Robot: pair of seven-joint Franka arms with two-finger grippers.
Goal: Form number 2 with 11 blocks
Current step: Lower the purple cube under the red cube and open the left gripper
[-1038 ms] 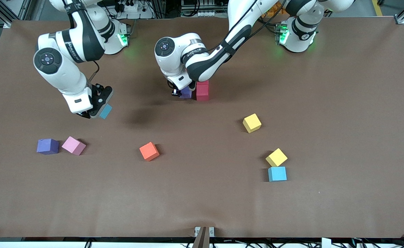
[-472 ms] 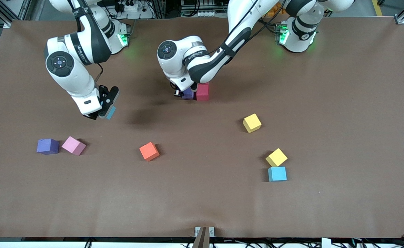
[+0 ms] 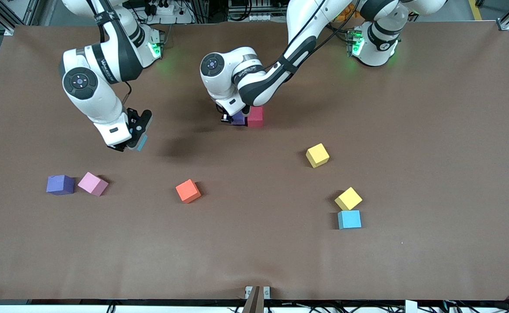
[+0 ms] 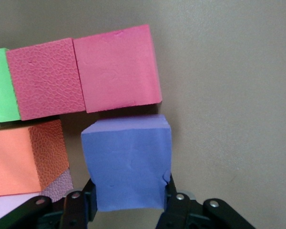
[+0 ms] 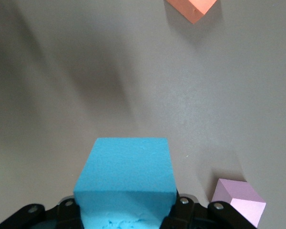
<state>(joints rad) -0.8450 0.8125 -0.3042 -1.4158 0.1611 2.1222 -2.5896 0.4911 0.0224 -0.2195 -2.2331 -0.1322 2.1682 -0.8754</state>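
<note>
Brown table: left gripper clamps purple block beside red block, extending the digit; right gripper clamps blue block for carrying.

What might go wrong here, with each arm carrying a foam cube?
1. The left end effector squeezes a purple block right beside the red blocks already laid; setting it down could nudge that row crooked.
2. The foam dents under the grip, so the block may cling or spring askew on release.
3. The right end effector carries a blue block over the table; a slip would drop it away from the digit.
</note>
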